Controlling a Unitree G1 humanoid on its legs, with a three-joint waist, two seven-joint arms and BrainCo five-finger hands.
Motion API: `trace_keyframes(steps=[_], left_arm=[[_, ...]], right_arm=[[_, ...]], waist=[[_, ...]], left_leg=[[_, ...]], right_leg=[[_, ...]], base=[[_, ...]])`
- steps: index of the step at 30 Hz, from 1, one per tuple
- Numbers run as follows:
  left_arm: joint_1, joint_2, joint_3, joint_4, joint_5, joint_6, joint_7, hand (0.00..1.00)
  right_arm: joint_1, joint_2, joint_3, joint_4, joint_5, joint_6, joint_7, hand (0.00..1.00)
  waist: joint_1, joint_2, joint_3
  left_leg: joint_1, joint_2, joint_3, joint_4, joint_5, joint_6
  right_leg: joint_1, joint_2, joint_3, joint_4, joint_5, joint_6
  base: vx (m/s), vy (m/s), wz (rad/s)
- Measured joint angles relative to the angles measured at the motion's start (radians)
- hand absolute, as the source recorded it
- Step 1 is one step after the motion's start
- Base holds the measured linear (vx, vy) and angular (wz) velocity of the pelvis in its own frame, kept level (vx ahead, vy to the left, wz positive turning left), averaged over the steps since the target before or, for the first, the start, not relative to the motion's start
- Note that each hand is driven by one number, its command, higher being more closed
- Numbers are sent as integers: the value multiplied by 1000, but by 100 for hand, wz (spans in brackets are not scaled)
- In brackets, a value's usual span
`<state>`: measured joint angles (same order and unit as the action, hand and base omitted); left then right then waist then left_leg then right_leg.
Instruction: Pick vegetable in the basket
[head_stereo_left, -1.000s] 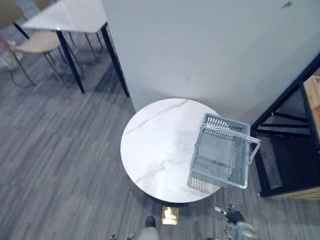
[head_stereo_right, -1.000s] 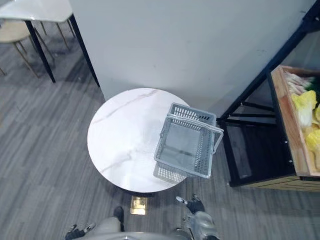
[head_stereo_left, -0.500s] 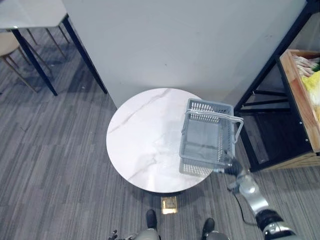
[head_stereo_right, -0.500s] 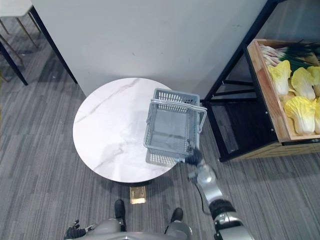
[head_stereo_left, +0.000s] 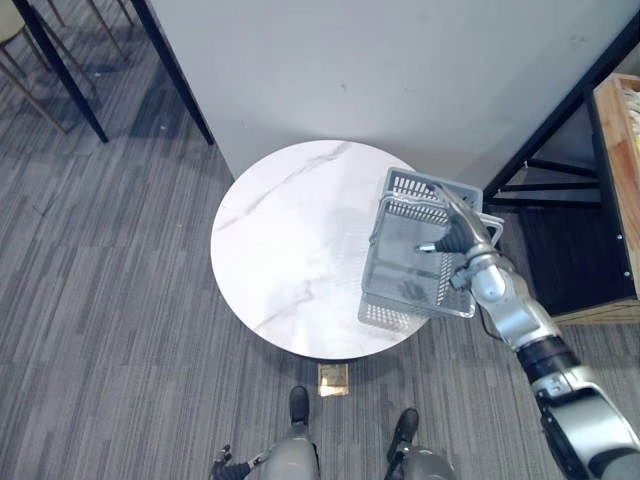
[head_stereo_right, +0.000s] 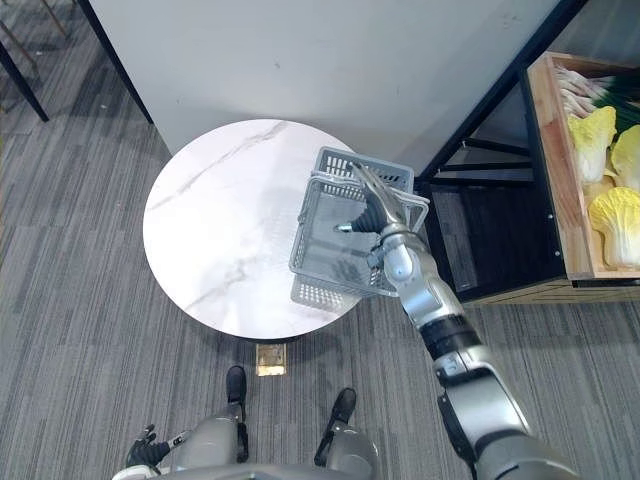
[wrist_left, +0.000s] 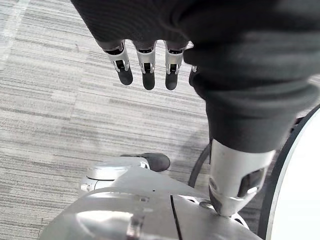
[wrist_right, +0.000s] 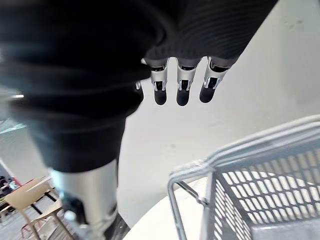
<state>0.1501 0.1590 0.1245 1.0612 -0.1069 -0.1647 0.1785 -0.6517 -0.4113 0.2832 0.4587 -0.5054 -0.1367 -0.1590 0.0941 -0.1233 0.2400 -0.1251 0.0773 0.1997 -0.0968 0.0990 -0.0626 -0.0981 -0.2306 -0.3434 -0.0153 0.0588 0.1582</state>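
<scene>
Just above the grey basket (head_stereo_right: 320, 292), the right hand (head_stereo_right: 376, 214) hovers, fingers straight and apart.

Grey mesh basket (head_stereo_left: 408, 186), white grey-veined table (head_stereo_left: 290, 250), grey striped floor (head_stereo_left: 100, 300), yellow cabbages (head_stereo_right: 612, 215)

Even, fairly bright indoor light, probably from overhead. The basket (head_stereo_left: 385, 314) casts a soft shadow on the table (head_stereo_left: 280, 250), whose white top shows a faint sheen.
</scene>
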Motion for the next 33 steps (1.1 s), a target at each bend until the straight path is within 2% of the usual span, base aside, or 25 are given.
trace_keyframes(steps=[4, 9, 12, 18, 26, 33], left_arm=[[0, -3, 0, -7, 0, 0, 6, 0], [-6, -4, -1, -7, -5, -1, 12, 0], [-9, -7, -4, -7, -7, -1, 12, 0], [-11, -7, -13, -7, -8, -2, 12, 0], [-24, -7, -47, -4, -8, -9, 12, 0], [-29, -6, -60, 0, -8, -9, 12, 0]], right_arm=[[-93, -4, 31, 98, -8, 0, 0, 0], [-195, -19, 38, 238, -39, 5, -2, 0], [-219, -33, 37, 305, -44, 8, -4, 0], [-304, -67, -13, 460, -44, 36, -12, 0], [-342, -125, -51, 548, -45, 44, -34, 0], [-377, -146, -53, 597, -45, 44, -37, 0]], waist=[[5, 1, 8], [8, 5, 70], [10, 14, 82], [12, 25, 121], [17, 48, 142], [15, 56, 149]], left_leg=[[0, 0, -18, 0, 0, 0], [2, -1, -27, -3, 4, -3], [-9, -1, -39, -7, 8, -4], [-33, -2, -44, -1, 17, -3], [-48, -5, -44, -2, 18, -2], [-66, -5, -44, -7, 17, -2]], right_leg=[[7, 0, -9, 0, 1, -1], [13, 0, -20, 0, 1, -1], [7, 0, -27, 0, 0, -1], [-13, 1, -31, -5, 8, -8], [-27, 2, -28, -19, 17, -12], [-50, 3, -19, -21, 26, -24]], base=[[42, 3, 7], [-48, 16, 3], [-52, 14, 8], [2, 8, 3], [48, 8, -3], [5, 2, -2]])
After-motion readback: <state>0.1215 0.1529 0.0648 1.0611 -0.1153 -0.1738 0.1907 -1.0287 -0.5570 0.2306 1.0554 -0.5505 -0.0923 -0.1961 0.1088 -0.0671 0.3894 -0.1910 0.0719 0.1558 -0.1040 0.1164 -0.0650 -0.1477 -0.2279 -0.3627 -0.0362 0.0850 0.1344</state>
